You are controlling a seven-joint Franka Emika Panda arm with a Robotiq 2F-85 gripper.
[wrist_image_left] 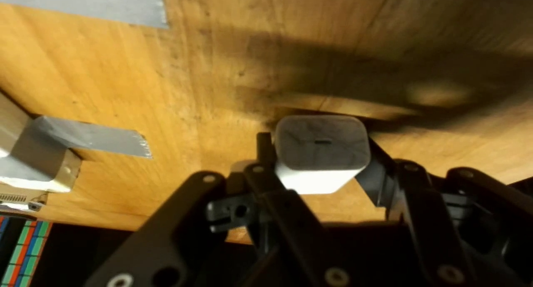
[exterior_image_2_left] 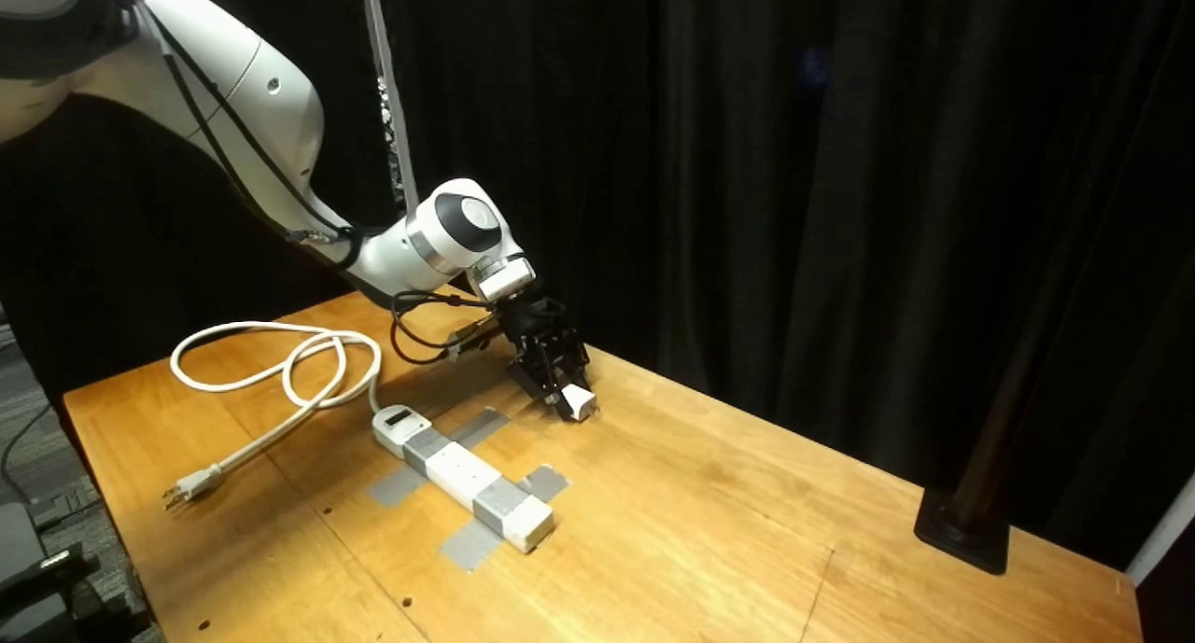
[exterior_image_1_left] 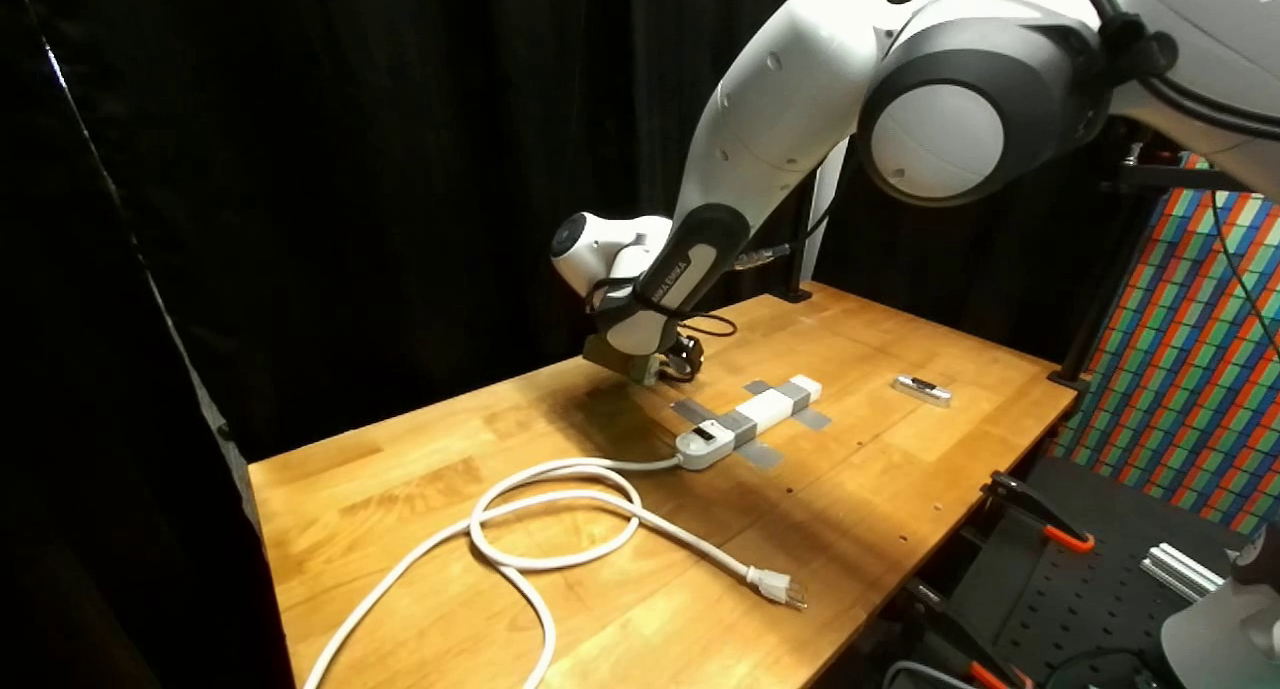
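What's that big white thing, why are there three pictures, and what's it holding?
The big white thing is a robot arm, a machine that bends at its joints. Two pictures come from cameras standing outside the robot, looking at the same table from different places. The close-up comes from a camera riding on the arm.

On the table, a white power strip is stuck down with grey tape. Its white cord lies in loops and ends in a plug. There's also a small silvery thing; I can't tell what it is.

The robot's black fingers are pinching a small white block with a greyish end.
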